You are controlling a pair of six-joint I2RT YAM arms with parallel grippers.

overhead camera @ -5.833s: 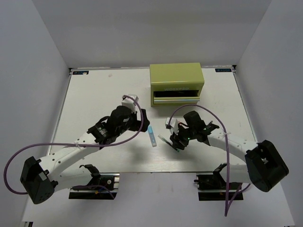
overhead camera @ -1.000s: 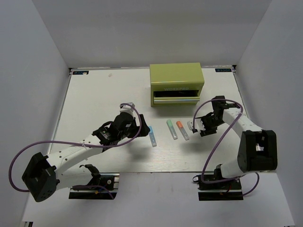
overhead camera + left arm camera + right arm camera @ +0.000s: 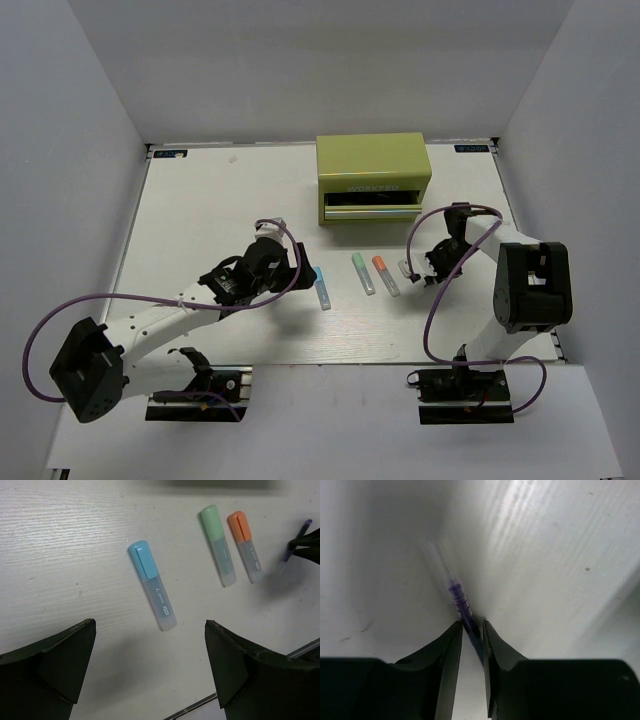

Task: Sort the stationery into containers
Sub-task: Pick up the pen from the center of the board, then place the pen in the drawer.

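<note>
Three stubby clear markers lie side by side on the table: blue cap [image 3: 321, 289], green cap [image 3: 363, 272], orange cap [image 3: 385, 275]. In the left wrist view my left gripper [image 3: 150, 624] hangs open just short of the blue marker [image 3: 152, 591], not touching it. To the markers' right, my right gripper [image 3: 472, 625] is closing on a thin purple pen [image 3: 461, 604], which sticks out ahead of the fingertips, low over the table. The olive-green chest [image 3: 373, 160] stands at the back with one drawer [image 3: 372, 210] pulled out. Other pens are out of view.
Side walls enclose the table. The table's front edge [image 3: 200, 705] runs by my arm bases. My right arm's purple cable [image 3: 432, 300] loops over the table's right side.
The right jaws are closing onto the purple pen, and the right arm has moved well to the right. The left gripper has come down lower, and the blue marker has stayed put.
</note>
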